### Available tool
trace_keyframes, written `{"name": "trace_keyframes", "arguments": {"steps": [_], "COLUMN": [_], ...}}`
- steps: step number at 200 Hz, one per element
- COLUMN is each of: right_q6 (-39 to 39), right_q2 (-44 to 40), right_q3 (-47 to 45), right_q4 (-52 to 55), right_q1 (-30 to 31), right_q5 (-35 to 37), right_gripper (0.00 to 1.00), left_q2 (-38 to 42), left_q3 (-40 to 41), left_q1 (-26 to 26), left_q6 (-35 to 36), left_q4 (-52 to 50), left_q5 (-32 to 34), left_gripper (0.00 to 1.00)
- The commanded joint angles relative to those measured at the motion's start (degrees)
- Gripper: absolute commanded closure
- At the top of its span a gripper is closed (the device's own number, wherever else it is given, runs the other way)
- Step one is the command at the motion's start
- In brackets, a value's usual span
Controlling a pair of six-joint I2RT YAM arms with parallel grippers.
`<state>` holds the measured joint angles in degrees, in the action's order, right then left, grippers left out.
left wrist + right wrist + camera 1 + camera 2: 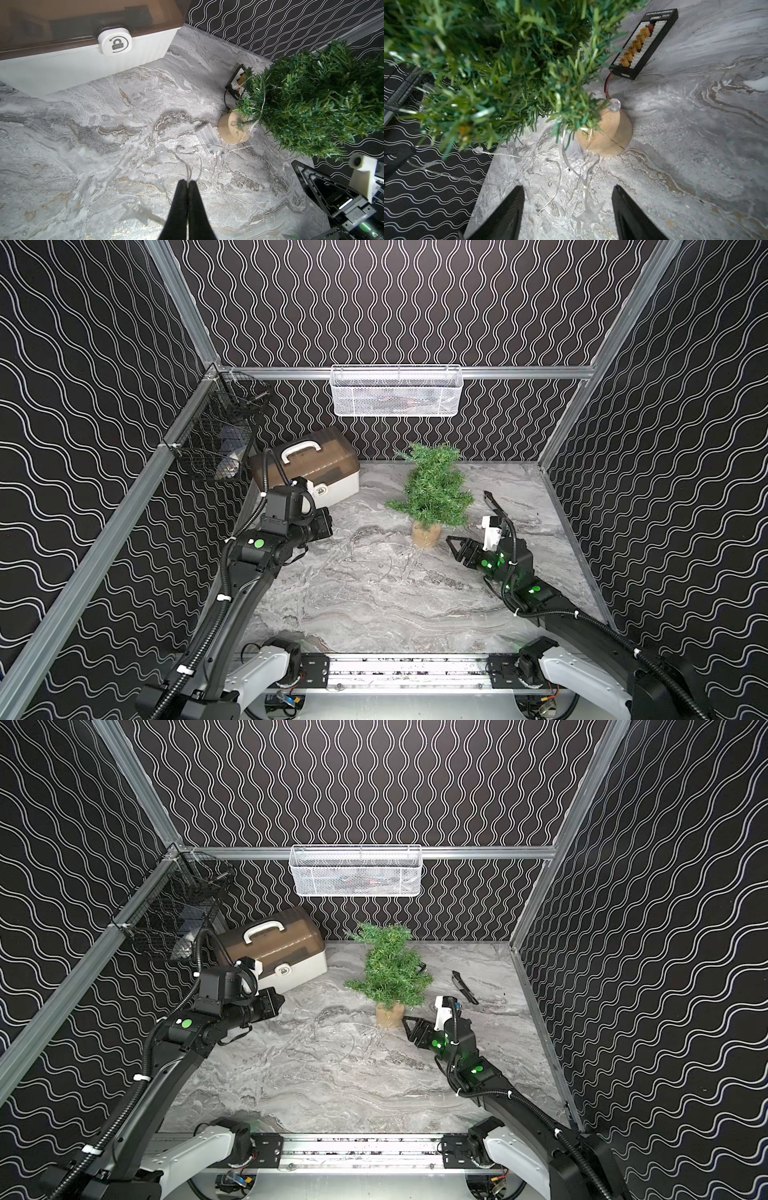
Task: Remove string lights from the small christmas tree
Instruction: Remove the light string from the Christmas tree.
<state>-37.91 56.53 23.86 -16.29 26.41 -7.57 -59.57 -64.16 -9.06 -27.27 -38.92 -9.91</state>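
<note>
**Beside the small bushy green Christmas tree (432, 489): one more catch, then a slow pull**

My left jaws are clenched on the string lights (188, 178), a thin silvery wire with clear star-shaped bulbs, and pinch a loop of it over the grey marbled surface (62, 166). From there the wire trails to the translucent battery box (207, 137), which lies just beside the tree's tan wooden base (232, 128). A run of wire also climbs through the lower branches, so I judge the lights only partly off.

The right jaws stand apart with nothing in them. In the right wrist view a star bulb (591, 209) hangs on its wire between them, touching neither as far as I can tell.

I would close the right jaws on the wire just above that bulb, not on the bulb itself. Then I would draw outward and away from the trunk, slowly. The tree looks light and could tip. The black connector board (643, 43) behind the base has a lead the wire might snag.

The left arm (257, 549) is raised in front of the white box with a brown lid (307, 472), its wrist tipped toward the surface and well apart from the tree. The right arm (511, 560) is raised and stretched out, with its jaws aimed at the base, just beside it.
</note>
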Motion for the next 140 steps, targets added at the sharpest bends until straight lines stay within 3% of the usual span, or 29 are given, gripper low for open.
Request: {"name": "trace_keyframes", "arguments": {"steps": [1, 19, 34, 81, 140], "right_q6": [2.1, 2.4, 2.5, 4.1, 9.6], "right_q2": [4.1, 9.6, 12.0, 4.6, -2.4], "right_q3": [2.0, 4.3, 5.5, 9.0, 17.4], "right_q4": [-0.9, -2.7, -3.8, 7.7, 23.6], "right_q1": [0.0, 0.0, 0.0, 0.0, 0.0], "right_q5": [1.2, 1.8, 2.1, 7.8, 11.3], "right_gripper": [0.35, 0.4, 0.51, 1.0, 1.0], "left_q2": [-0.4, -0.5, -0.5, -0.7, -1.1], "left_q3": [0.0, -0.4, -0.9, -1.1, -0.4], "left_q1": [0.1, 0.0, 0.1, 0.0, 0.0], "left_q6": [-0.4, -0.4, -0.1, 0.3, -0.3], "left_q4": [1.9, 1.9, 1.5, 1.5, 2.9], "left_q5": [-1.4, -1.5, -1.1, -0.4, -1.2], "left_gripper": [1.0, 1.0, 1.0, 1.0, 1.0]}}
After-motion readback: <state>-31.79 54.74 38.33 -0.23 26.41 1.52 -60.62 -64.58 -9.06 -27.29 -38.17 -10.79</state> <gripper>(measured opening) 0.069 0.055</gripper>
